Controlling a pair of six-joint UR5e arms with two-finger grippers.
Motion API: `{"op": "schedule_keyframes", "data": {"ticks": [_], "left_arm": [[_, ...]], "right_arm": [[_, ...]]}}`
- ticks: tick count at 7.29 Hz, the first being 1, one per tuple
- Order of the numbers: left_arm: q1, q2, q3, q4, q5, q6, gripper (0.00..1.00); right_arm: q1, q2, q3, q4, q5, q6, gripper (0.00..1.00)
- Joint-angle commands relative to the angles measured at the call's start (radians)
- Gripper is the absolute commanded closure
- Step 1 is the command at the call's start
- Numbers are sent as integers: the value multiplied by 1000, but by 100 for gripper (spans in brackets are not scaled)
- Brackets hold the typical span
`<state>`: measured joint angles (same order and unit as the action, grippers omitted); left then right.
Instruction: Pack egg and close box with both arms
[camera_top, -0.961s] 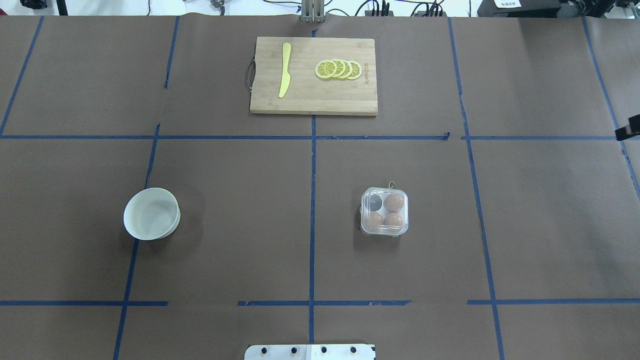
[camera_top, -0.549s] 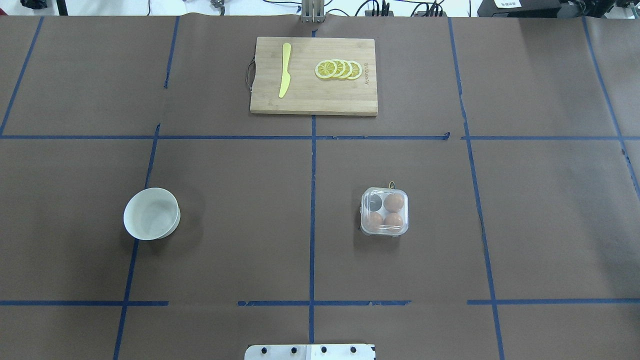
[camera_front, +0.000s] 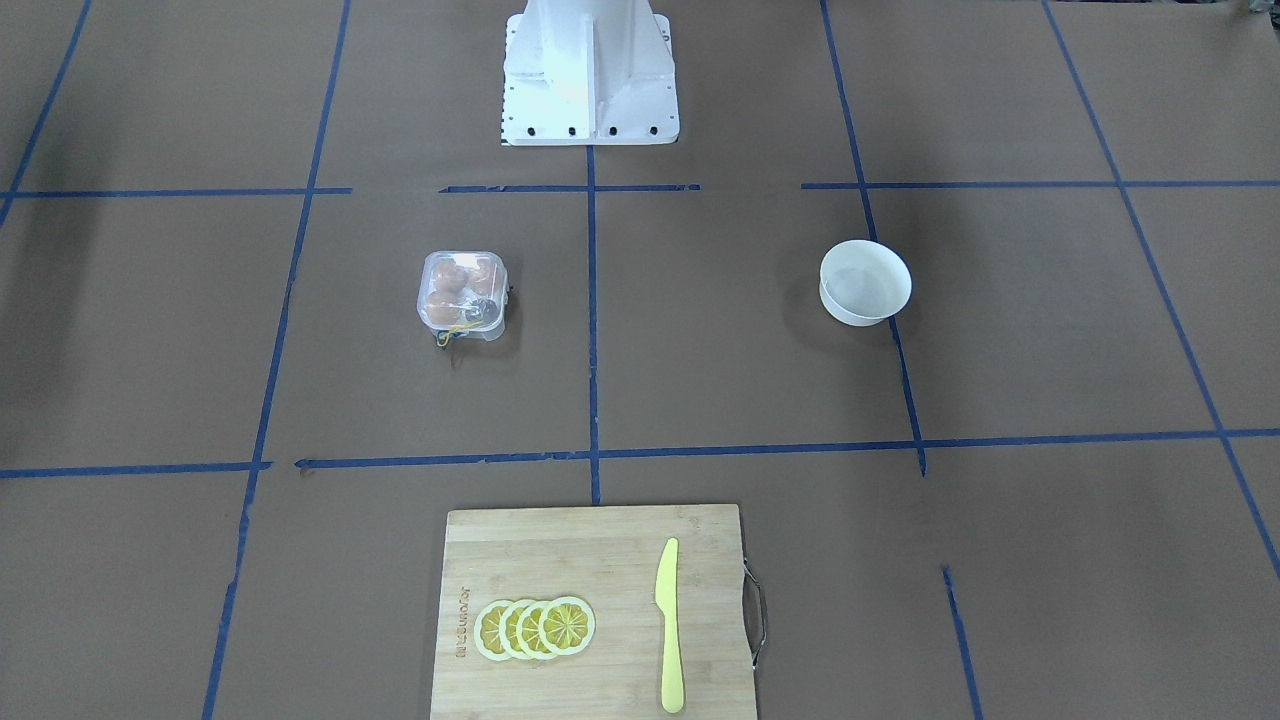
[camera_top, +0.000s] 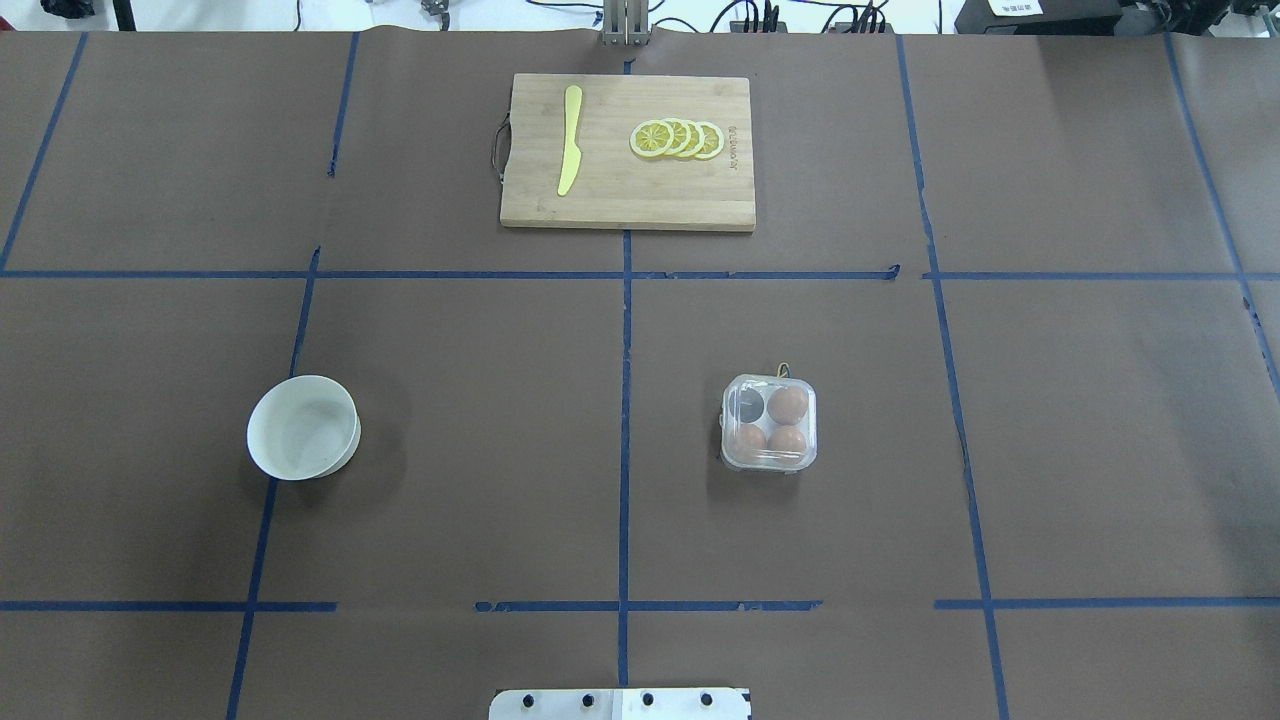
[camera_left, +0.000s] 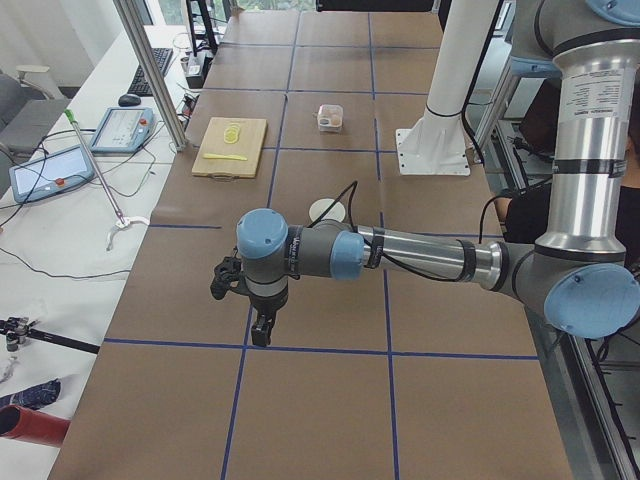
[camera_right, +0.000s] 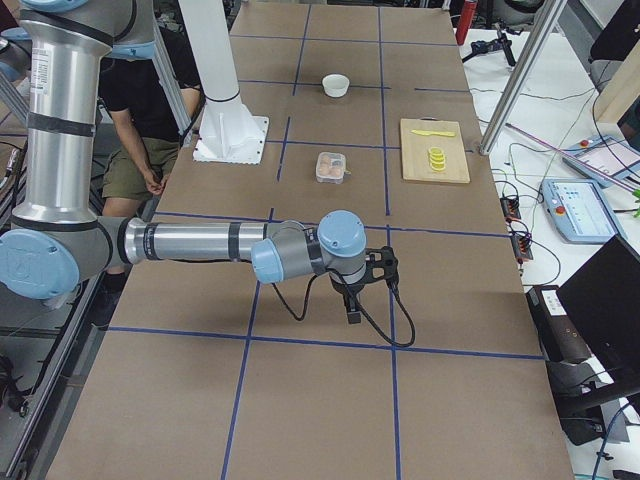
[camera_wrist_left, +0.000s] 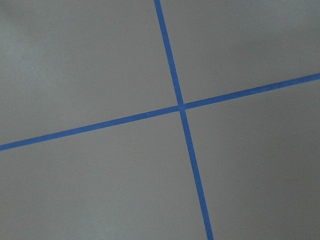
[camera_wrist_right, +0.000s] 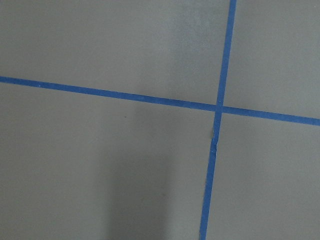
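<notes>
The clear box (camera_top: 768, 423) stands right of the table's middle with its lid down. It holds three orange-brown eggs (camera_top: 788, 404); its far-left cell looks dark and empty. It also shows in the front view (camera_front: 460, 290). Neither gripper shows in the overhead or front view. My left gripper (camera_left: 259, 333) hangs over bare table far to the left, past the white bowl. My right gripper (camera_right: 353, 314) hangs over bare table far to the right of the box. I cannot tell whether either is open or shut. Both wrist views show only brown table and blue tape.
A white bowl (camera_top: 303, 427) stands on the left and looks empty. A wooden cutting board (camera_top: 628, 200) at the far middle carries a yellow knife (camera_top: 569, 140) and lemon slices (camera_top: 677, 138). The white pedestal (camera_front: 588, 70) stands at the near edge.
A black tip of the right gripper at the overhead view's right edge one second ago has moved out of that view. The box, eggs and bowl have not moved.
</notes>
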<state>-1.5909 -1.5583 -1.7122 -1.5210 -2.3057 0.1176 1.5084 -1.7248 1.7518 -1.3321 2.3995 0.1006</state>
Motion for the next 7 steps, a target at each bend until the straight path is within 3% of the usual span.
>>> {"op": "schedule_keyframes", "data": {"ticks": [1,2,5,7], "left_arm": [[0,0,8,-2,-53,-62,0],[3,0,0,-5,-87,-157,0],[9,7,-3,-34,-77,-177,0],[28,7,-6,-70,30,-173,0]], "right_arm": [[1,-4,-2,-7,1,5,0],[-1,-3,-8,-6,4,13,0],[-1,-3,-6,-7,36,16,0],[-1,-2,-8,-7,35,16,0]]}}
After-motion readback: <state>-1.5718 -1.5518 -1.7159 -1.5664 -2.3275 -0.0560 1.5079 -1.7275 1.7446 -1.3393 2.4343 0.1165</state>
